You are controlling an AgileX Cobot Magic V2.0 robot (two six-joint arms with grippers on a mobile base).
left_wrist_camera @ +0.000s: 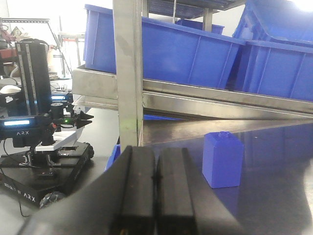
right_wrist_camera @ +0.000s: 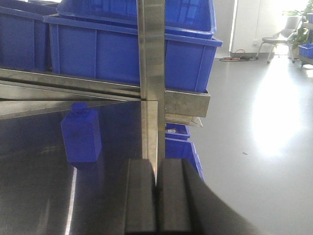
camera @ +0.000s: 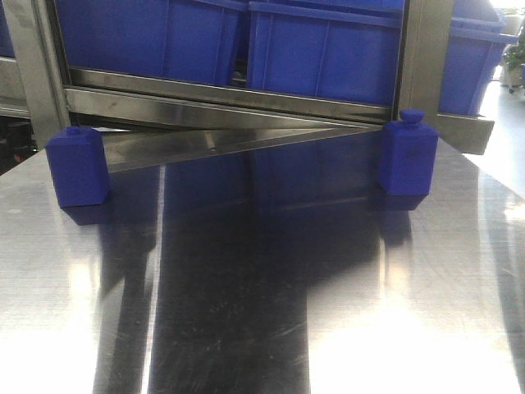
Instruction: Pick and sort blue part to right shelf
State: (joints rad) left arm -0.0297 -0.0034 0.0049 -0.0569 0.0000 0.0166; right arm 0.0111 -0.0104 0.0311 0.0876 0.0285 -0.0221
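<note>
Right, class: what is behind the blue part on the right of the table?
Behind the right blue part rises the steel rack, its post and rail carrying blue bins. The bins' walls hide their contents.

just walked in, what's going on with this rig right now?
Nothing is being handled yet. The left blue part and the right blue part stand upright on the steel table, apart, in front of the rack that carries the blue bins. The left gripper and the right gripper are both shut and empty, each short of a part.
</note>
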